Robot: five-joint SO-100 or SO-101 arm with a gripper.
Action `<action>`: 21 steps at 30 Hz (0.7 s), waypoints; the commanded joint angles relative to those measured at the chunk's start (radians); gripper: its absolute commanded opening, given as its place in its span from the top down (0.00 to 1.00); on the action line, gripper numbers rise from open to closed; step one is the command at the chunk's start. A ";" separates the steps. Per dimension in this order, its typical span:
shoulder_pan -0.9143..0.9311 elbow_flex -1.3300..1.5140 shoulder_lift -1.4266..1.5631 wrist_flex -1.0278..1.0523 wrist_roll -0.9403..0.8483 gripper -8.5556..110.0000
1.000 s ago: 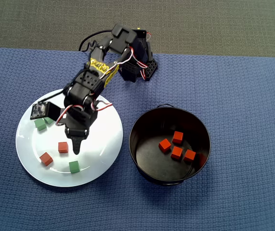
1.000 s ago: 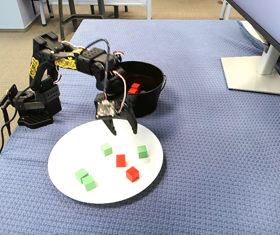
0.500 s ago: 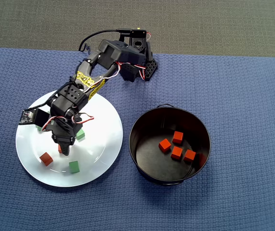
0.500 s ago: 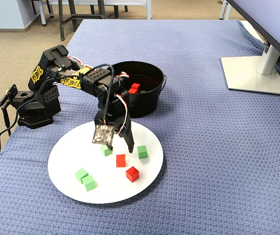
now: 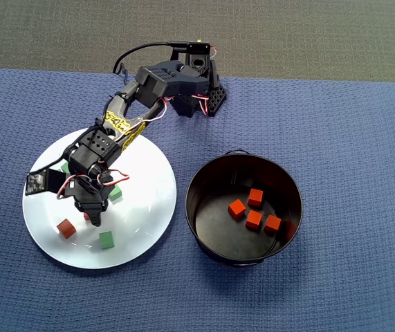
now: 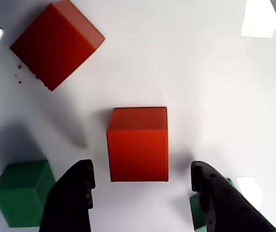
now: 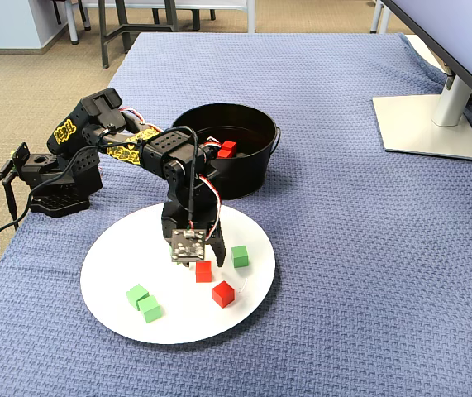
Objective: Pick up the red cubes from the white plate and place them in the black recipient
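Tool spread over a red cube on the plate

We see our black two-finger tool (image 6: pixel 140 176) low over the large round glossy white plate (image 5: pixel 149 207), its jaws wide apart and empty, one finger on each side of a small matte orange-red cube (image 6: pixel 138 144) without touching it. In the wrist view that cube sits centred between the fingertips, a second red cube (image 6: pixel 55 43) lies toward 11 o'clock, and a small green cube (image 6: pixel 19 193) sits just outside the left finger at 8 o'clock. In the overhead view four more red cubes (image 5: pixel 254 210) already rest in the round black metal pot (image 5: pixel 204 173), at 3 o'clock from the plate on the blue woven surface (image 5: pixel 349 138). We judge the cube light, rigid and likely to slide on the glaze, so we would close squarely on its two opposite flat faces.
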 commanded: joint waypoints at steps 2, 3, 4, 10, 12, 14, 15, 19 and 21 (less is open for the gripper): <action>0.012 -0.069 0.008 -0.044 -0.083 0.77; 0.012 -0.071 0.006 -0.044 -0.091 0.77; 0.014 -0.072 0.005 -0.044 -0.094 0.77; 0.017 -0.094 -0.002 -0.057 -0.066 0.78; 0.020 -0.106 -0.003 -0.061 -0.049 0.79; 0.023 -0.115 -0.008 -0.063 -0.043 0.80; 0.023 -0.115 -0.008 -0.061 -0.046 0.81; 0.023 -0.115 -0.012 -0.057 -0.054 0.83; 0.023 -0.114 -0.017 -0.057 -0.063 0.84</action>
